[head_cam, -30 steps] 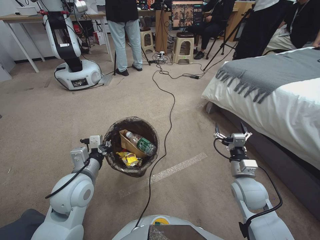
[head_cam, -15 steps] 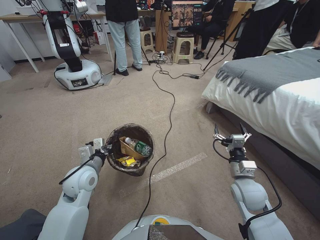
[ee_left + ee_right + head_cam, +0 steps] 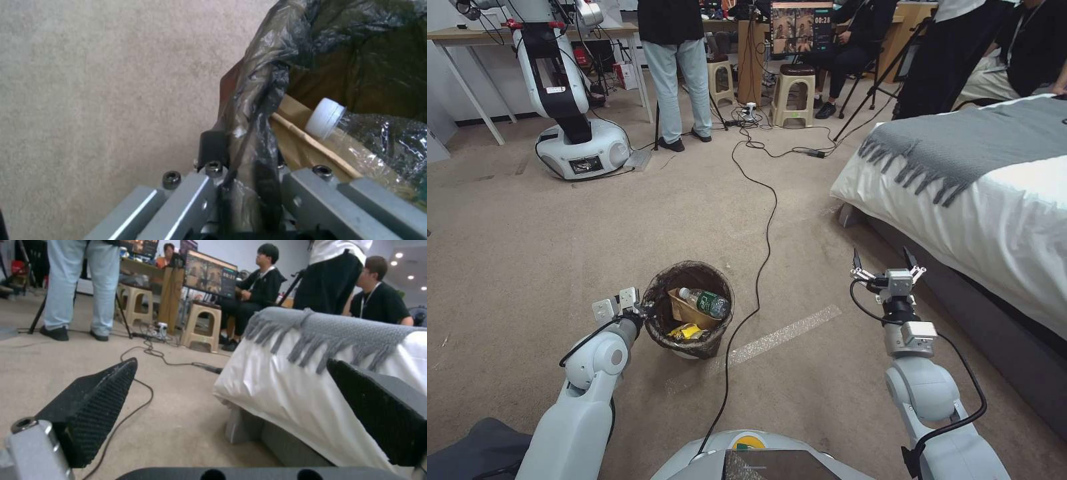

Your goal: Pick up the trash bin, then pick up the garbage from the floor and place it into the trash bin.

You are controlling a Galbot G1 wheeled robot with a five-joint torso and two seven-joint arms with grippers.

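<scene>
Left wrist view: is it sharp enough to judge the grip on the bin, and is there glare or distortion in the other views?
Left wrist view: soft, but the left gripper is visibly shut on the trash bin liner rim. Head view: sharp, evenly lit, wide-angle bending at the edges, the bed sheet bright. Right wrist view: open right gripper fingers blurred close up; ceiling lights glare.

The head camera looks forward and down from high up, across a tan carpeted floor [image 3: 527,233] toward far desks. The left wrist camera sits very close against the crinkled dark plastic liner of the small round bin [image 3: 311,53], facing into it; the head view shows that bin [image 3: 690,308] near left. The right wrist camera sits low, facing the far room; both it and the head view show the white bed with a grey fringed blanket [image 3: 338,330] at right [image 3: 974,140].
</scene>
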